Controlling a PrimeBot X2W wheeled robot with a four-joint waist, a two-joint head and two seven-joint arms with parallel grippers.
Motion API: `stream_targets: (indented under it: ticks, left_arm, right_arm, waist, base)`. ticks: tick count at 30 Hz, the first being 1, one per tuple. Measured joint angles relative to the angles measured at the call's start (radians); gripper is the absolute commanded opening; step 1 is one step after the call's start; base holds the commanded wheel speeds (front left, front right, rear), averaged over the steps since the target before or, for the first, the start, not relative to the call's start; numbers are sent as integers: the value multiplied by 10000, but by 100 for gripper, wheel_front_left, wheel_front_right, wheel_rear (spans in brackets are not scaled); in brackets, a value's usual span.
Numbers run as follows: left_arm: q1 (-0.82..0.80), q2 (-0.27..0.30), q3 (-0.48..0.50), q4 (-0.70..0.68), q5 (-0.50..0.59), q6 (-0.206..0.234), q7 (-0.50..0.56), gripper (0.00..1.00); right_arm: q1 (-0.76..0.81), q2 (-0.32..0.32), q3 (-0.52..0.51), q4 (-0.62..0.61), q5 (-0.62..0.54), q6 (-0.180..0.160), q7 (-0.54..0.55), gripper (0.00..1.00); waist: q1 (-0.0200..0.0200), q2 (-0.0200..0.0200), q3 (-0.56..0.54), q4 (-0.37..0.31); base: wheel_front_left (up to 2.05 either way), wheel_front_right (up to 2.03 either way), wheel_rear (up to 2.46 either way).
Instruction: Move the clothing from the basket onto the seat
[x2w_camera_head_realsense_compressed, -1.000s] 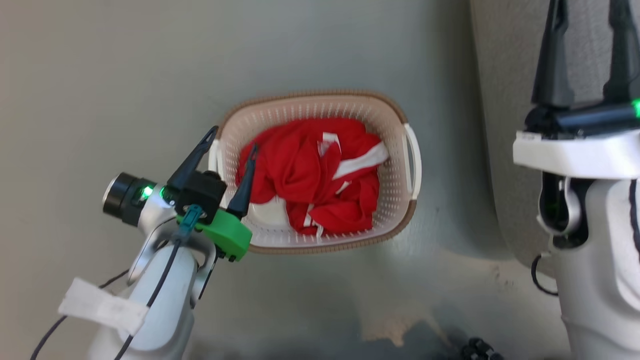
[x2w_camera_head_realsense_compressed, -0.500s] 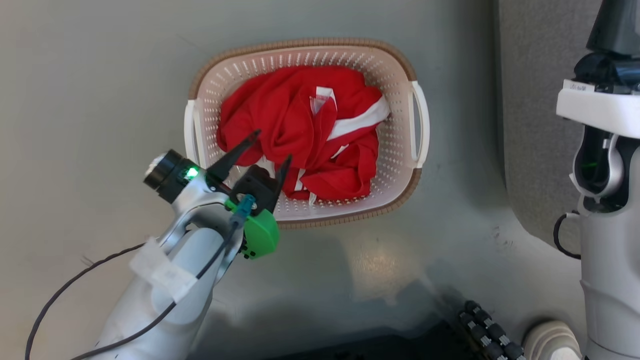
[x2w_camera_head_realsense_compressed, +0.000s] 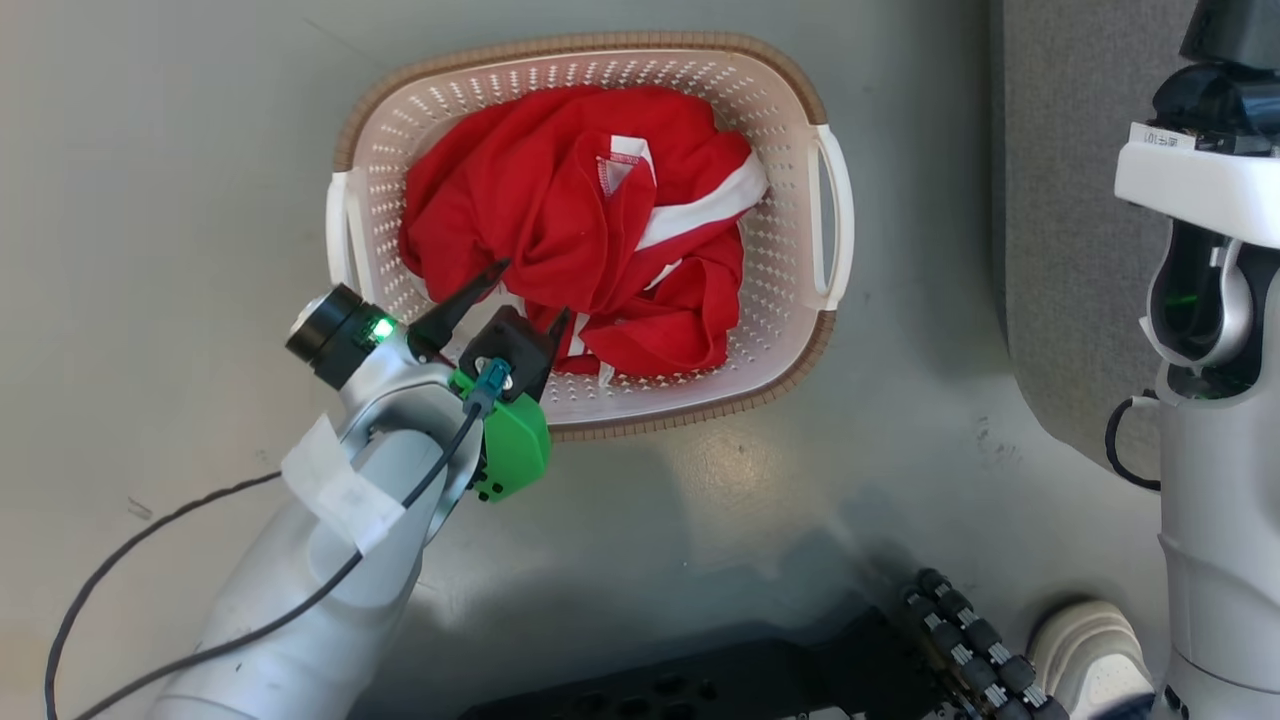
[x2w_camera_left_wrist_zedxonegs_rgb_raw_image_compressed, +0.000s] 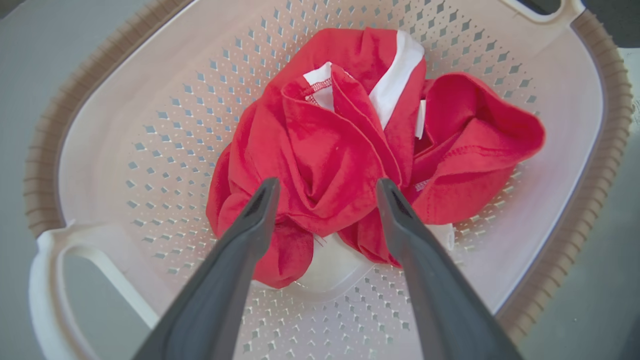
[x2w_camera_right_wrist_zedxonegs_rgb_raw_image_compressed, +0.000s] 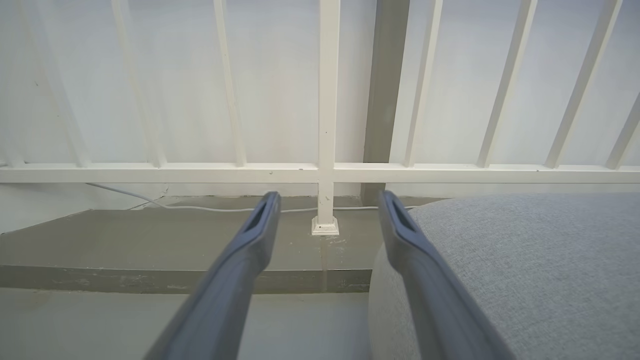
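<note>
Clothing (x2w_camera_head_realsense_compressed: 560, 200) bunched inside the basket (x2w_camera_head_realsense_compressed: 790, 385), red with white trim, heaped over its middle. Left tool (x2w_camera_left_wrist_zedxonegs_rgb_raw_image_compressed: 327, 184) spread wide, holding nothing, tips inside the basket past its near rim, straddling a fold of the heap. Seat (x2w_camera_head_realsense_compressed: 1060, 250) off the basket's right side, apart from it. Right tool (x2w_camera_right_wrist_zedxonegs_rgb_raw_image_compressed: 330, 195) also wide, empty, well clear of the basket

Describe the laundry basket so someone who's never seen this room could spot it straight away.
Start from the big grey seat along the right edge of the head view; on the grey floor to its left sits the basket. It is the cream tub with perforated walls, a brown woven-look rim and white side handles, holding crumpled red clothing.
</note>
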Motion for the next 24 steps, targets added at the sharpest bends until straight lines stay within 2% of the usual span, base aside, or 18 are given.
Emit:
stream_targets:
  ticks: [9,24]
  left_arm:
    - [-662,-29,-226,420,-408,-71,58,100]
    - [-1251,-25,-1149,878,-1411,-82,525,100]
  right_arm:
    - [-64,63,88,67,-15,0,0,100]
    - [-482,144,554,180,-15,0,0,100]
  waist:
    - [0,0,210,-182]
    - [0,0,498,-657]
  base:
    - [0,0,0]
    - [0,0,0]
